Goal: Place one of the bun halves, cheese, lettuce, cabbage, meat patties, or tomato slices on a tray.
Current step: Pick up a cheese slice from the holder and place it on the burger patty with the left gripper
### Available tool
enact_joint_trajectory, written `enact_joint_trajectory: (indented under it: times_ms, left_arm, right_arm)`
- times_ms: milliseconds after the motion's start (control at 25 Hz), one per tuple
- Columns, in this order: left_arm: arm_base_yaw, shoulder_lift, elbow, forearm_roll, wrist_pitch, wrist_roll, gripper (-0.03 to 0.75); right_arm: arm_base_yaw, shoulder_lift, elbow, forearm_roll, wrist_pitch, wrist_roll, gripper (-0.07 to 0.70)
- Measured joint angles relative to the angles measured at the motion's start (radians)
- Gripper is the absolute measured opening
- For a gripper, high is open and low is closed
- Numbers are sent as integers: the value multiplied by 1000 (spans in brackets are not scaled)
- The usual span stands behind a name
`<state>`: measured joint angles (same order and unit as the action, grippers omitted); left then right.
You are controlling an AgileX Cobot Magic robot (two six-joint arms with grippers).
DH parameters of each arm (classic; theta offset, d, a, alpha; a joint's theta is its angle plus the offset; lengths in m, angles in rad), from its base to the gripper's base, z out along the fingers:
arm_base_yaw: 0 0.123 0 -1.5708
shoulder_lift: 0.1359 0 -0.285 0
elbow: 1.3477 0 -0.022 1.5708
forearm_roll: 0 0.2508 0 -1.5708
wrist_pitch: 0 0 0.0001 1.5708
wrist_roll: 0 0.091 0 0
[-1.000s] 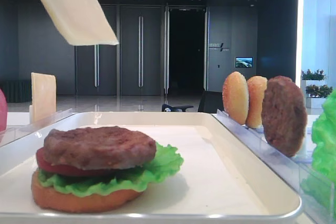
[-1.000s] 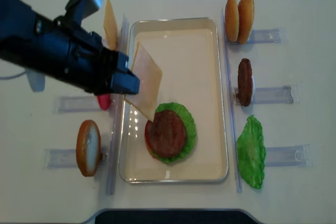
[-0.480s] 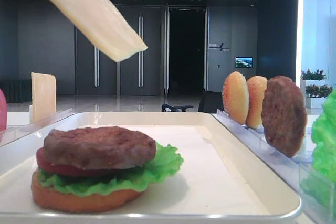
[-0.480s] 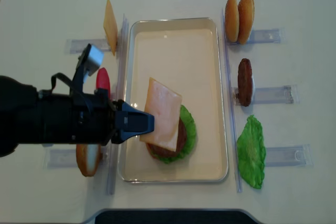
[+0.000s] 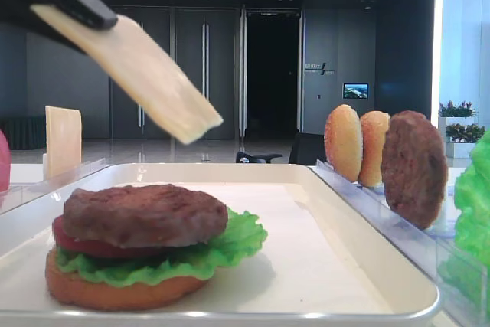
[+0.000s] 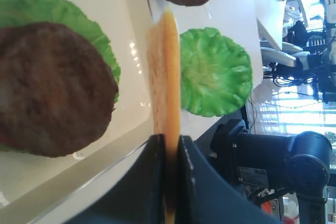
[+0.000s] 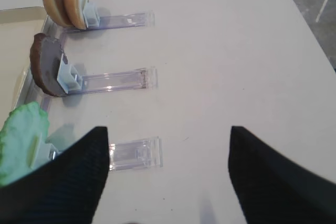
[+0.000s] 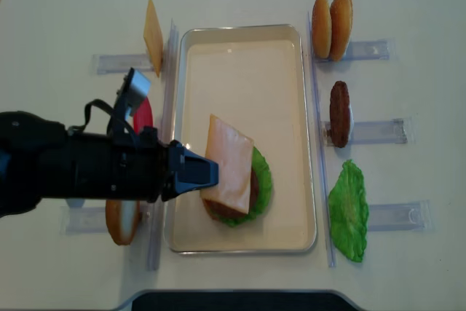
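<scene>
The left gripper (image 8: 198, 172) has its fingers (image 6: 152, 182) clamped on one edge of the thin pale yellow-orange square cheese slice (image 8: 229, 175). The slice hangs in the air, tilted downward from the held edge, above the round brown rough-surfaced meat patty (image 5: 144, 214) without touching it.

That patty tops a stack of red tomato slice (image 5: 80, 245), ruffled green lettuce leaf (image 5: 230, 241) and golden-tan bun half (image 5: 115, 289), standing at the near end of the shallow cream-white rectangular tray (image 8: 240, 56).

Judgement: the step in hand is lowering and releasing. To do it well, level the slice, centre it over the patty, bring it close, then part the fingers and withdraw sideways. Dropped while tilted, it may slide off toward the lettuce.

The right gripper (image 7: 168, 177) is held over bare white table (image 7: 226, 51), fingers spread and holding nothing. Spare bun halves (image 8: 331, 25), a second patty (image 8: 339, 113) and a loose lettuce leaf (image 8: 348, 211) stand in clear plastic holders beside the tray.
</scene>
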<state>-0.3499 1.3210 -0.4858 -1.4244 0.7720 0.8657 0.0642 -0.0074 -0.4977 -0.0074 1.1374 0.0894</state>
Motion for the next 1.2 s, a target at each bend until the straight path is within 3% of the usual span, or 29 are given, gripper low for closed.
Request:
enact_joint_trajectory:
  times_ms: [480,1040,1120,1200]
  left_arm:
    - [0,155,0,-23,7,58,33]
    - [0,160,-1,49,-64,83,34]
    - [0,160,-1,59,-68,83,52]
    - [0,160,-1,65,-80,83,118]
  right_arm:
    - [0,0,0,0,0,0,488]
    - [0,0,0,0,0,0,488]
    - [0,0,0,0,0,0,488]
    - [0,0,0,0,0,0,488]
